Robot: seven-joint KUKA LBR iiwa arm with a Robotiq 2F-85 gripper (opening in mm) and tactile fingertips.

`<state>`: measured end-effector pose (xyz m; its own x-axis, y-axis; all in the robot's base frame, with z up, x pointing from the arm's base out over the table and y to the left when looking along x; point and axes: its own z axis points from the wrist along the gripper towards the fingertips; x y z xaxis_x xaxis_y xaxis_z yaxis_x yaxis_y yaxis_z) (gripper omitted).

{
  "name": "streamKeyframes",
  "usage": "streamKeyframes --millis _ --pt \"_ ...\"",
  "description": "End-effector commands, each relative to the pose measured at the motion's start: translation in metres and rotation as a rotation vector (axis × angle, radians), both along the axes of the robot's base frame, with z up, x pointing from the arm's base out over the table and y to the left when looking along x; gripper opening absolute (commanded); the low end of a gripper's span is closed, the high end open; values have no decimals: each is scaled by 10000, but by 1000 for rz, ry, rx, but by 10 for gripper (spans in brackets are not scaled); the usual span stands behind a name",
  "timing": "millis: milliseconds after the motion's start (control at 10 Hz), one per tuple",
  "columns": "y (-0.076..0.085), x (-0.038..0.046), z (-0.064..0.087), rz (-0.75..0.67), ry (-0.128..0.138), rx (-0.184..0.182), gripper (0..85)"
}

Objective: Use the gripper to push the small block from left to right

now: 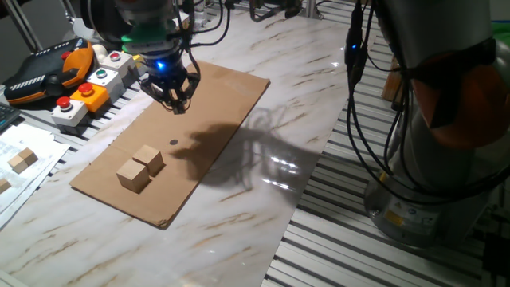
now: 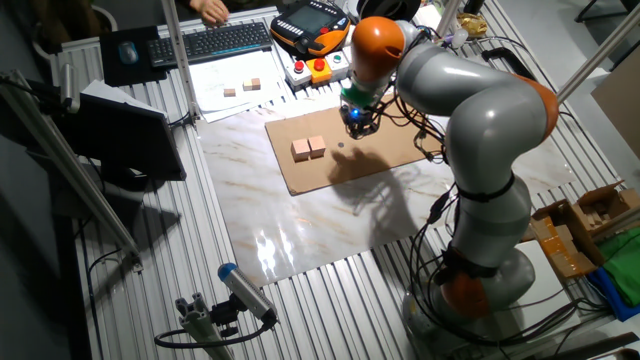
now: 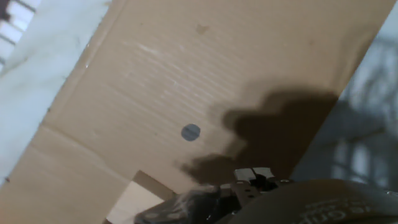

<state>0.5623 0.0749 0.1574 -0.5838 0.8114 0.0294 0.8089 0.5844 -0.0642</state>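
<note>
1. My gripper (image 1: 177, 102) hangs in the air above the far part of a flat sheet of brown cardboard (image 1: 215, 104).
2. My short dark fingers point down and meet in a tight bunch at their tips, so my claw looks clenched, and it holds nothing.
3. A blue light glows just above my fingers, and a green band sits higher up.
4. Two small wooden blocks rest on the near left part of the cardboard, with a narrow gap between them.
5. One block (image 1: 149, 159) sits a bit farther and more to the right; the other block (image 1: 133, 174) sits nearer and more to the left.
6. I cannot tell which one is the small block, since they look about the same.
7. My claw is well apart from both blocks and touches neither.
8. A small dark dot (image 1: 174, 143) marks the cardboard between my claw and the blocks.
9. The cardboard lies on a pale marble table (image 1: 263, 207).
10. In the hand view, I see the dot (image 3: 191, 132), my dark shadow, and one block's corner (image 3: 134, 199) at the bottom edge.
11. In the other fixed view, my claw (image 2: 358, 128) hangs to the right of the two blocks (image 2: 308, 148).
</note>
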Motion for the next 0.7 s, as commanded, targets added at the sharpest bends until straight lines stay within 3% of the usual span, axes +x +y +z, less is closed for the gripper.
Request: streamKeyframes --millis 0,200,600 --pt "2 -1 1 306 3 4 10" --pt "4 2 -1 336 10 13 7" --pt "4 18 -8 349 -5 22 7"
